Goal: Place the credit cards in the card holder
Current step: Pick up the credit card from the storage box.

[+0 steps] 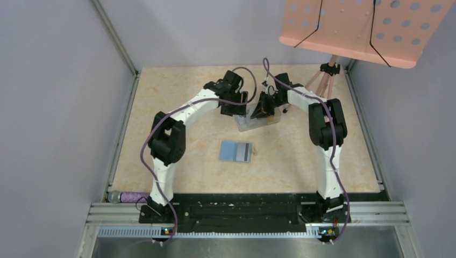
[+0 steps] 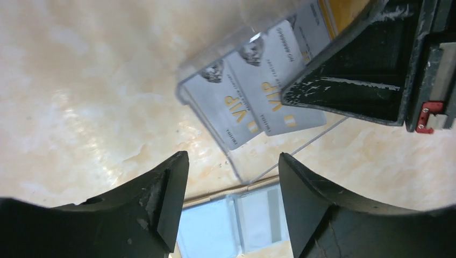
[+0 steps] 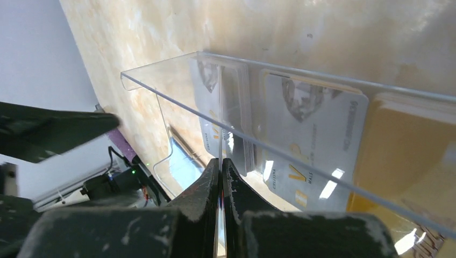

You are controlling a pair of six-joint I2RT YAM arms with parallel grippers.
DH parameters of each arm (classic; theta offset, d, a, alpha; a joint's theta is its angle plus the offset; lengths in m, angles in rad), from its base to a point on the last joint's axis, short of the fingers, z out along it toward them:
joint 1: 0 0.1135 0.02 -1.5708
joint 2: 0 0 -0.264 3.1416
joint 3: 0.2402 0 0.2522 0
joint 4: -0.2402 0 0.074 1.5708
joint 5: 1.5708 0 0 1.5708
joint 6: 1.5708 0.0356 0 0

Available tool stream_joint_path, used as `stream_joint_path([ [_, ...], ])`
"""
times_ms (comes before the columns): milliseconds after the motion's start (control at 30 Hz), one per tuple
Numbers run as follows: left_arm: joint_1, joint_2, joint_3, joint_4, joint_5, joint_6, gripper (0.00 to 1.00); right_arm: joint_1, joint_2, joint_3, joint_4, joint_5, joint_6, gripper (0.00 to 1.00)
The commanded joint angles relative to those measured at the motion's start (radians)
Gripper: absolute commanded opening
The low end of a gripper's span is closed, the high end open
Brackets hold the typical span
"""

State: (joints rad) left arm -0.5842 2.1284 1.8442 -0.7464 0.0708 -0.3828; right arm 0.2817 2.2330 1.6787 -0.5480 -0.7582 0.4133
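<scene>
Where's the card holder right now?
Top view: the card holder lies at the middle of the table, just on the near side of the clear tray.

The table (image 1: 177, 172) is showing a cream surface marbled with pale orange, and the silvery-grey credit cards (image 2: 253, 99) are carrying gold VIP lettering and a grey gem print, with a yellow-orange card (image 3: 398, 156) glowing through the clear tray (image 3: 161, 107). The card holder (image 1: 235, 151) is showing blue-grey and lighter grey panels. The white arms (image 1: 185, 113) with black joints are trailing purple cables (image 1: 144, 153), and a peach board (image 1: 344, 27) is displaying rows of round holes.
</scene>
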Motion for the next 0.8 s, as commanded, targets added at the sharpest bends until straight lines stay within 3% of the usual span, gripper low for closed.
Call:
stream_joint_path([
  [0,0.062,-0.199,-0.139,0.212,-0.005,-0.102,0.72,-0.027,-0.097,-0.035,0.068,-0.04,0.03,0.0],
  [167,0.115,-0.323,-0.335,0.41,0.081,-0.167,0.99,-0.032,-0.116,-0.062,0.072,-0.048,0.02,0.0],
  [267,0.15,-0.383,-0.462,0.576,0.186,-0.228,0.99,-0.036,-0.125,-0.077,0.078,-0.054,0.022,0.0],
  [333,0.168,-0.404,-0.535,0.72,0.281,-0.266,0.99,-0.04,-0.131,-0.091,0.09,-0.065,0.032,0.08],
  [433,0.181,-0.389,-0.558,0.779,0.358,-0.313,0.99,-0.042,-0.135,-0.108,0.097,-0.064,0.045,0.15],
  [633,0.179,-0.307,-0.503,0.716,0.462,-0.326,0.88,-0.042,-0.15,-0.123,0.104,-0.06,0.056,0.17],
  [767,0.175,-0.262,-0.485,0.703,0.512,-0.334,0.67,-0.043,-0.156,-0.12,0.115,-0.076,0.059,0.21],
])
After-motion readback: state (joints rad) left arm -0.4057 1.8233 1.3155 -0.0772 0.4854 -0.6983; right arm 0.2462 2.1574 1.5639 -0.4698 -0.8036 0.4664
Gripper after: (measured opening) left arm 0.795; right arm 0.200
